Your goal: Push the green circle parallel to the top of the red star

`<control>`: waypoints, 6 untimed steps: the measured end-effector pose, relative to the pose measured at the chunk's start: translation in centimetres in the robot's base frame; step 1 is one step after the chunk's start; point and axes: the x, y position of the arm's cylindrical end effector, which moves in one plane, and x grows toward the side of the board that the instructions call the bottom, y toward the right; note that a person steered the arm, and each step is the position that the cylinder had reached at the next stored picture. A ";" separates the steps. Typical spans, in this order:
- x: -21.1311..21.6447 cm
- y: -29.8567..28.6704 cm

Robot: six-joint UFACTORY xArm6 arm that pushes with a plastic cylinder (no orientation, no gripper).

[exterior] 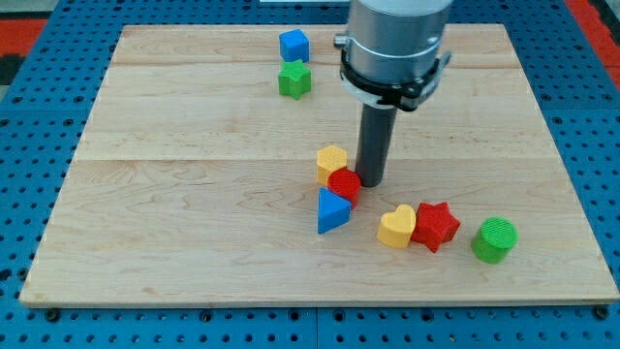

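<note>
The green circle [495,238] is a short green cylinder near the view's bottom right. The red star [435,225] lies just left of it, a small gap between them, and touches a yellow heart [397,227] on its left. My tip [372,181] is on the board up and to the left of the star, right beside a red round block [344,184]. It is well away from the green circle.
A yellow hexagon-like block [331,162] and a blue triangle [332,210] touch the red round block. A blue cube [294,45] and a green star [294,79] sit near the view's top. The wooden board [174,194] ends in a blue pegboard surround.
</note>
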 end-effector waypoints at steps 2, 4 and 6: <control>2.7 17.5; 14.5 19.0; 9.2 13.4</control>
